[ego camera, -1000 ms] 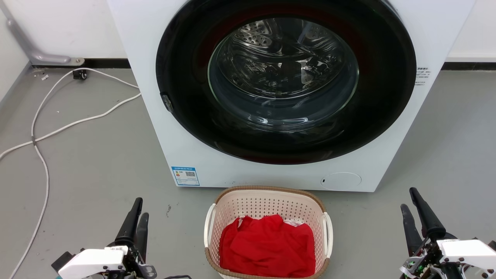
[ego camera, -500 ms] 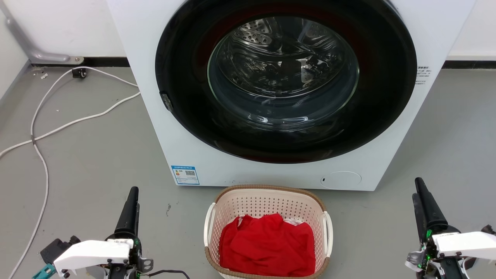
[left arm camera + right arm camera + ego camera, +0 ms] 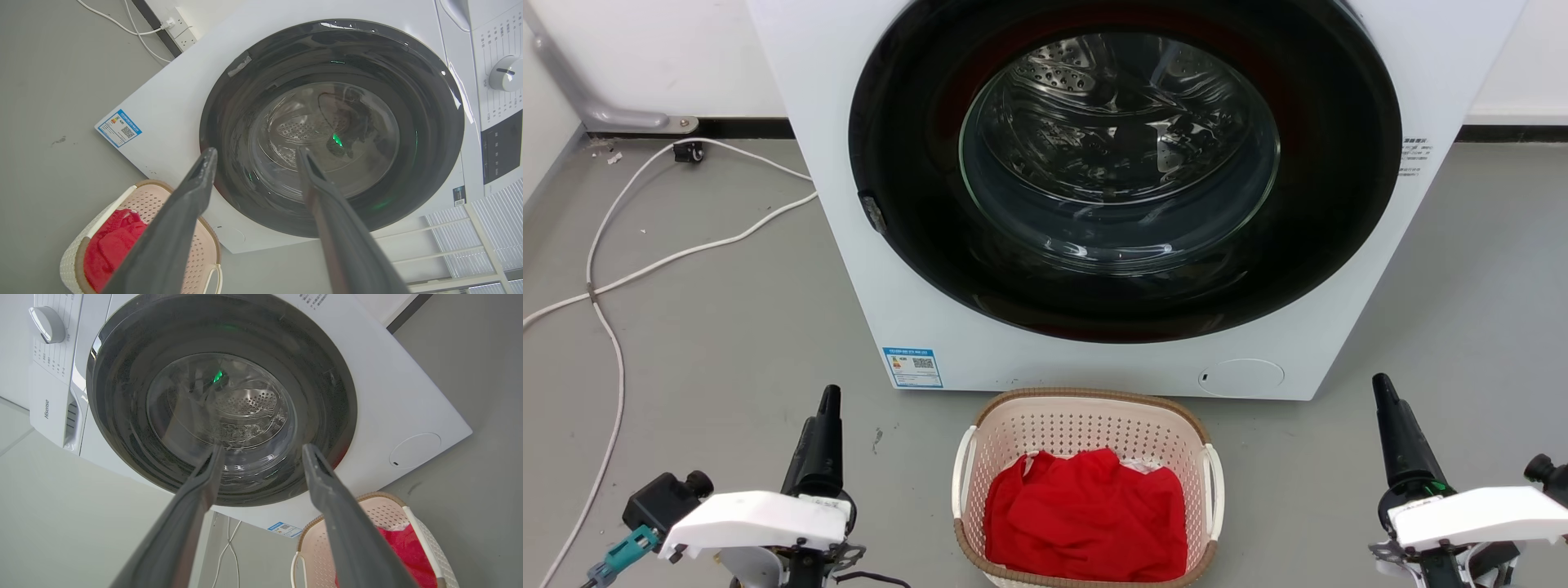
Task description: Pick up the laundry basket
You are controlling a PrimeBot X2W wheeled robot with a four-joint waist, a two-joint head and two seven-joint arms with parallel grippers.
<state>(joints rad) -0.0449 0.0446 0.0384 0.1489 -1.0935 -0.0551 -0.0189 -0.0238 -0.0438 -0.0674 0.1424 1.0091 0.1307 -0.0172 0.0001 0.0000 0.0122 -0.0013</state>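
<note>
The laundry basket stands on the floor just in front of the washing machine, cream perforated plastic with a brown rim and white side handles, a red garment inside. My left gripper hovers to its left and my right gripper well to its right, both clear of the handles. In the head view each pair of fingers lines up edge-on. The wrist views show the left gripper and the right gripper open and empty, with the basket low at one side.
A white front-loading washing machine with a round dark glass door rises right behind the basket. White cables trail over the grey floor at the left, towards the wall.
Both wrists have rolled, so the fingers that showed side by side now overlap. Each gripper has risen a little. The basket has not moved.
</note>
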